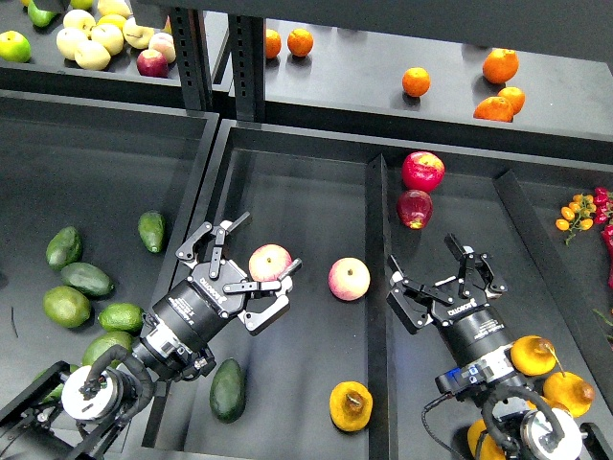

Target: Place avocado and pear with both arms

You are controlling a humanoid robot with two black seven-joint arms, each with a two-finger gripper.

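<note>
Two fruits concerned us, and both lay in the middle bin (287,192), near its front edge: the avocado (228,389), dark and matte, sat just beside our left arm's wrist, and the pear (351,405), yellow-orange with a brown blotch at its stem end, lay to the avocado's right, apart from it and close to the divider (377,287). Our left gripper (257,257) hovered beyond the avocado, farther into the bin, its jaws spread wide and empty, with a blushed apple (270,262) seen between its fingers, though we could not tell whether it touched them. A second blushed apple (349,279) lay farther from the avocado, beyond the pear. Our right gripper (439,269) hung on the far side of the divider from the avocado, jaws likewise wide and holding nothing. We judged the avocado to be moderately heavy, firm-skinned and not very slippery, best gripped across its narrow middle so the long ends could not pivot out. The pear looked smoother and rounder, and the brown patch suggested a softer spot, so we reckoned a gentle hold across its widest part, away from the blotch, would serve. Neither fruit had yet been taken, and both grippers stood well apart from their targets.
</note>
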